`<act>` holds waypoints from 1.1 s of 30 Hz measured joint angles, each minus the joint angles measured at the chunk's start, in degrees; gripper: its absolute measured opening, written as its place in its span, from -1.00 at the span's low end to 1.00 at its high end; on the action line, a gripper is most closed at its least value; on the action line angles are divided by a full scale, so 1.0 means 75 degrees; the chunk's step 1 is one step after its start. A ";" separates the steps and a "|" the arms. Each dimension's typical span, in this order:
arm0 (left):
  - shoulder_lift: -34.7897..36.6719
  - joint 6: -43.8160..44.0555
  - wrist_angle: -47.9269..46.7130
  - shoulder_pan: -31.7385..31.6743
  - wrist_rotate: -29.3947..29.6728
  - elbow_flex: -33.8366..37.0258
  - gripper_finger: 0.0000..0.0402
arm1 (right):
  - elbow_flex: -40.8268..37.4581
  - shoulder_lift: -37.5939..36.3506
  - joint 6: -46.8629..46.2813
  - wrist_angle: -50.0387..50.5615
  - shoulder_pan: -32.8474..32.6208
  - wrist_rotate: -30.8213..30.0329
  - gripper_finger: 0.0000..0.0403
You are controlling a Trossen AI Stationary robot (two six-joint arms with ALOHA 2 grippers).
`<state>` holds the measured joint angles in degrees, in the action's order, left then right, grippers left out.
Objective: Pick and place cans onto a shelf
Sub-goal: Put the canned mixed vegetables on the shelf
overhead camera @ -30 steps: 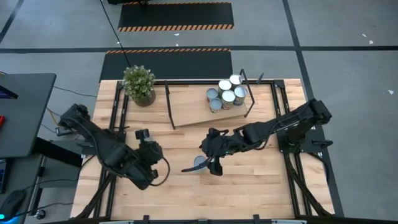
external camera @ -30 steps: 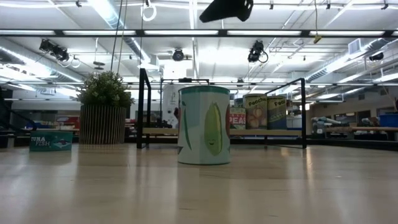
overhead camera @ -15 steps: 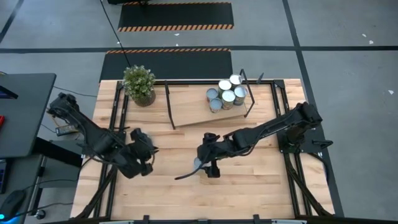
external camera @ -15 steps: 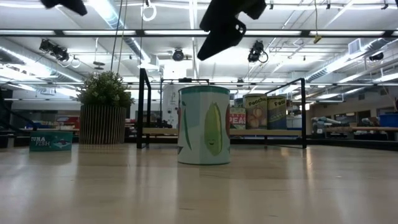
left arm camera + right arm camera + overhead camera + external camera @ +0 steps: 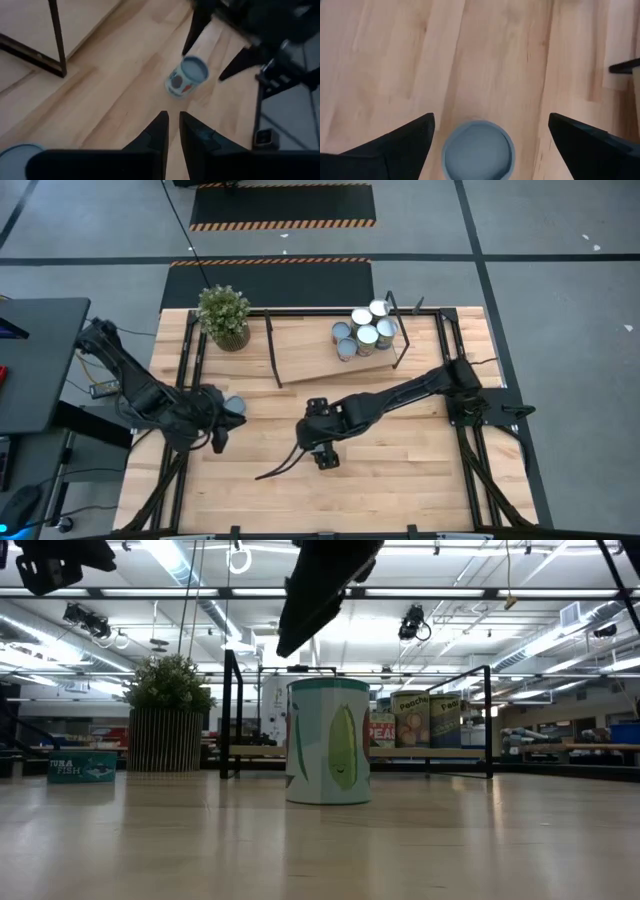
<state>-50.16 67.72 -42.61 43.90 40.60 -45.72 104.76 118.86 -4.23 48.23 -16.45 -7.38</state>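
Cans (image 5: 365, 330) stand in a tight cluster of six at the right end of the shelf (image 5: 305, 350), a tilted plywood board at the back of the bench (image 5: 400, 470). A potted plant (image 5: 223, 315) stands beside the shelf's left end.

One more can, with a corn label (image 5: 328, 740), stands upright near the middle of the bench, well in front of the shelf. The right end effector (image 5: 491, 117) hangs directly above it. Its fingers are spread wide apart, one on each side of the can's bluish-grey top (image 5: 478, 152). The low view shows the dark fingers above the can's rim, not touching it.

A second loose can (image 5: 235, 406) sits on the left part of the bench. The left end effector (image 5: 171, 130) is just beside it, raised off the wood and pointing across towards the corn can. Its two fingers are drawn together with only a narrow slit between them, and they grip nothing.
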 joint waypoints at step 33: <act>0.0194 -0.0203 -0.0082 0.0034 0.0150 0.0016 -0.75 | 0.0063 0.0893 -0.3426 0.1272 0.0910 0.0096 0.44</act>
<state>-48.71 66.20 -43.22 44.15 41.72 -45.60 105.23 125.56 -29.93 57.77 -9.63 -6.65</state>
